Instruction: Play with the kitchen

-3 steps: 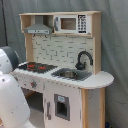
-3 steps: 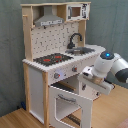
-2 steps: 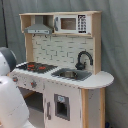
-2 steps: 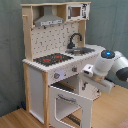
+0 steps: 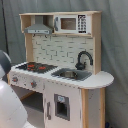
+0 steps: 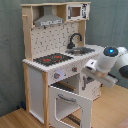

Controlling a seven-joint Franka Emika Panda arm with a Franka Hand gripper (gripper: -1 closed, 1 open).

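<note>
So the kitchen (image 6: 57, 65) is a tall toy unit standing on a wooden floor (image 6: 15, 119), set against a grey backdrop in both exterior views. Up top there's a hood (image 5: 39, 29) with a little microwave (image 5: 72, 23) next to it, both at the far back where a kid would expect them. Below that the counter (image 5: 100, 79) carries a black-and-red hob (image 5: 36, 66) on the first exterior view's left and a sink (image 5: 71, 74) with a black faucet (image 5: 83, 59) to its right. Knobs (image 6: 56, 76) run along the front edge under the hob, so they're the easy thing to reach.

In the second exterior view the oven door (image 6: 70, 105) hangs open, swung out toward the camera on its side hinge, which leaves the cavity exposed. My guess is that's the bit being played with right now, or it's just been left open so something can go in.

The arm (image 6: 107, 62) comes in from the second exterior view's right, with its white wrist parked near the front edge of the counter, just above the open door. The claw itself I can't make out, so whether it's apart, together or gripping anything, I honestly can't tell. In the first exterior view only a white chunk of the arm shows at the left edge.
</note>
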